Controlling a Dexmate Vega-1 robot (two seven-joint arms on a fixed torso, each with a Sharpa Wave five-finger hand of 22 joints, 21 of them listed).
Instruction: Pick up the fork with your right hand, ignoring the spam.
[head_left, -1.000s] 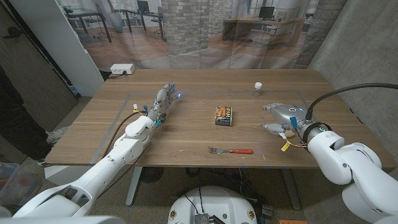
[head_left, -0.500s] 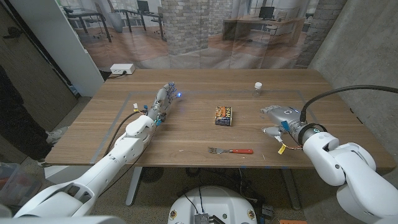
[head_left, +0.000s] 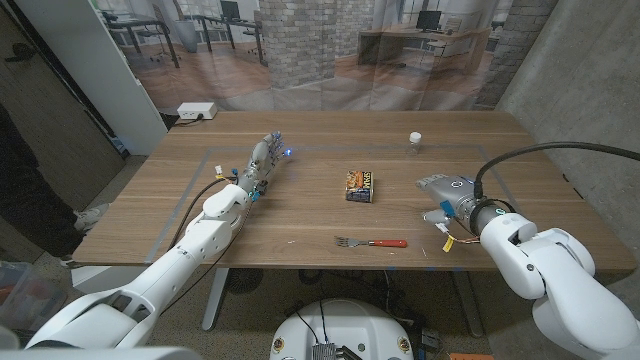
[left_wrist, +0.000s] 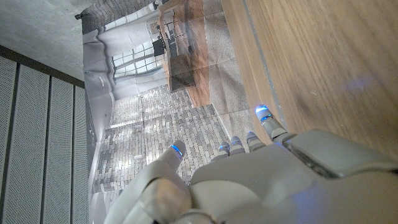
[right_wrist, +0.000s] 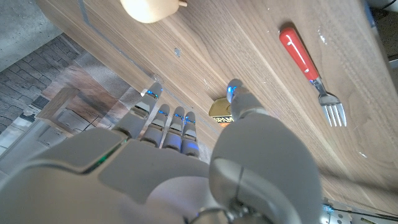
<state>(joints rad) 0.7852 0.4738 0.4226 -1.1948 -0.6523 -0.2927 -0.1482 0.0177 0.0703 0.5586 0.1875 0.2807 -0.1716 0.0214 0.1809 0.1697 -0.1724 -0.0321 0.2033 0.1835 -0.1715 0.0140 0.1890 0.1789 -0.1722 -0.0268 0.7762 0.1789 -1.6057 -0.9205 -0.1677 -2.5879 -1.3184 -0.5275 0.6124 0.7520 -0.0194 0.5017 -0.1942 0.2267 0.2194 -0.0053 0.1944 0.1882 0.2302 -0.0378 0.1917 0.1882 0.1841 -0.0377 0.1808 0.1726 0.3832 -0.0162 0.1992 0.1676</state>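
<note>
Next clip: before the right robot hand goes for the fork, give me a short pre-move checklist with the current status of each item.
1. Fork free on the table, red handle toward the right arm: ok.
2. Right robot hand holds nothing, fingers apart: ok.
3. Right robot hand over the fork: not ok; it is farther back on the table and to the fork's right.
4. Spam tin apart from the fork, farther back on the table, off the direct line from hand to fork: ok.
5. Left robot hand on the far left side, away from the fork: ok.
6. Small jar at the back, out of the way: ok.
</note>
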